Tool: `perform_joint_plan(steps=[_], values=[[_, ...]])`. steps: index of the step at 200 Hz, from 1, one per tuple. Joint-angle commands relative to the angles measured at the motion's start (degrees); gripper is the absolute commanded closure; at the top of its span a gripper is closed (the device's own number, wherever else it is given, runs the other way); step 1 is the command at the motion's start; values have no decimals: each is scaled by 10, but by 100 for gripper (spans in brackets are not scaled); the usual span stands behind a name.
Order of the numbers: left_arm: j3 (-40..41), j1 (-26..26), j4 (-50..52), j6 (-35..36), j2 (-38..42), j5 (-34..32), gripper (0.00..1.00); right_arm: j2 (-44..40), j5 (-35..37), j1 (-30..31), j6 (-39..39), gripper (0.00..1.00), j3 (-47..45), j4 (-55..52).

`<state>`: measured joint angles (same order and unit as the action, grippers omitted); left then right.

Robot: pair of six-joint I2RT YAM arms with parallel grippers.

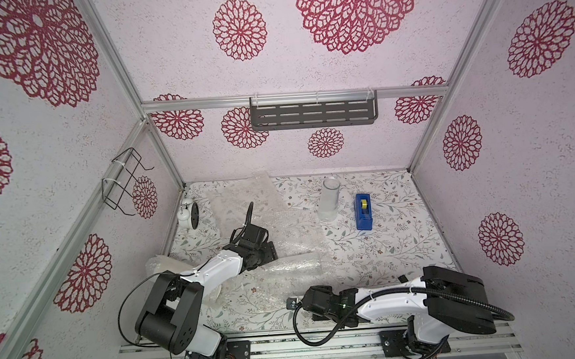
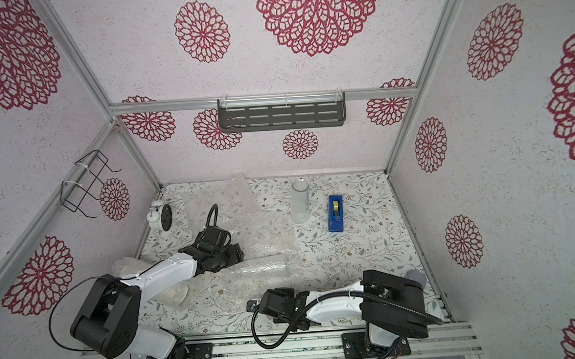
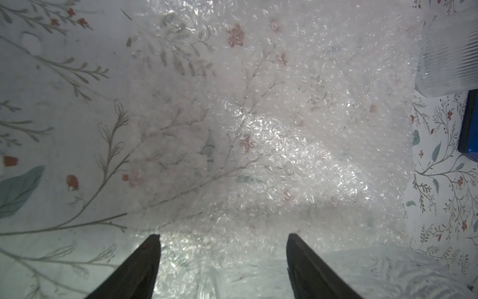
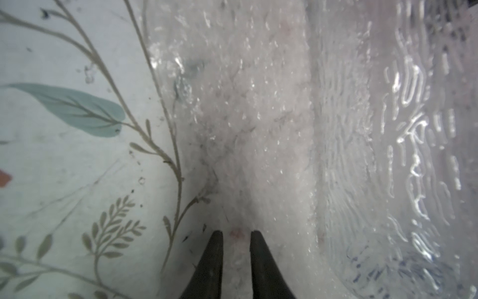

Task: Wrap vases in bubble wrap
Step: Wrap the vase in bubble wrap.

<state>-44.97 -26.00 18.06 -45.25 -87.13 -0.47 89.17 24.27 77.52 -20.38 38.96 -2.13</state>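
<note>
White vase (image 2: pixel 181 294) mostly hidden beneath left arm (image 2: pixel 168 268).

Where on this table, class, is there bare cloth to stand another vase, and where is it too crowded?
Bare cloth lies between the blue tape dispenser and the right wall, and forward to the right arm. Crowded: the left and middle, covered by bubble wrap, with the ribbed glass lying on its side there and the left claw over it.

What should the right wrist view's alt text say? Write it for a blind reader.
The right gripper, jaws nearly together, is closing over a bubble wrap sheet over a floral tablecloth; a clear ribbed glass vase lies alongside.
</note>
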Motion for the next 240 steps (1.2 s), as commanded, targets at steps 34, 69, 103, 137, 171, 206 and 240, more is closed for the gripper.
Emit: perform_joint_plan(steps=[34,69,103,137,171,206,240], values=[[-32,-6,0,6,-27,6,21,-43,40,-1,-21,95,-12,59],[-40,-7,8,10,-34,-1,21,-58,25,-1,-27,97,-17,44],[-39,-7,6,11,-34,-6,20,-84,-21,-1,-23,72,-29,-4],[-40,-7,2,10,-38,-2,20,-92,-32,1,-45,56,-49,-16],[-42,-8,1,11,-43,0,20,-74,-1,0,-71,46,-63,12],[-41,-7,-1,11,-44,-1,20,-56,46,1,-97,47,-80,64],[-44,-8,-2,12,-53,7,20,-43,82,1,-116,65,-95,126]])
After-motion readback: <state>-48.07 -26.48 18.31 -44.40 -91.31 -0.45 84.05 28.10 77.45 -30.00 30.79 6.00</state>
